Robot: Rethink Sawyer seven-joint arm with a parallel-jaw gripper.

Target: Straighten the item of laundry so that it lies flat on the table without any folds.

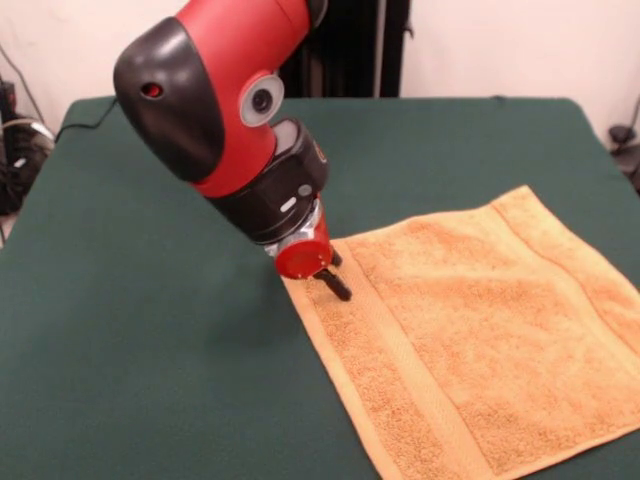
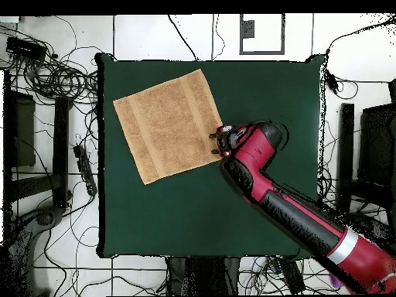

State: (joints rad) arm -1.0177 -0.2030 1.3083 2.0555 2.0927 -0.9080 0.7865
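The orange-tan towel [image 1: 480,330] lies spread out on the dark green table [image 1: 150,350], at the right in the front view, with its near edge running off the picture's bottom and right. It looks flat, with border bands along two sides. I see no tag. In the overhead view the towel [image 2: 166,124] lies turned at an angle in the table's [image 2: 193,209] upper left part. My gripper [image 1: 335,285] points down at the towel's left corner, low over the cloth or touching it. It also shows in the overhead view [image 2: 218,139] at the towel's right corner.
The red and black arm [image 2: 294,209] reaches slantwise over the table from the lower right in the overhead view. Cables [image 2: 54,77] and dark stands lie on the floor around the table. A black cable [image 1: 90,115] runs off the table's far left corner.
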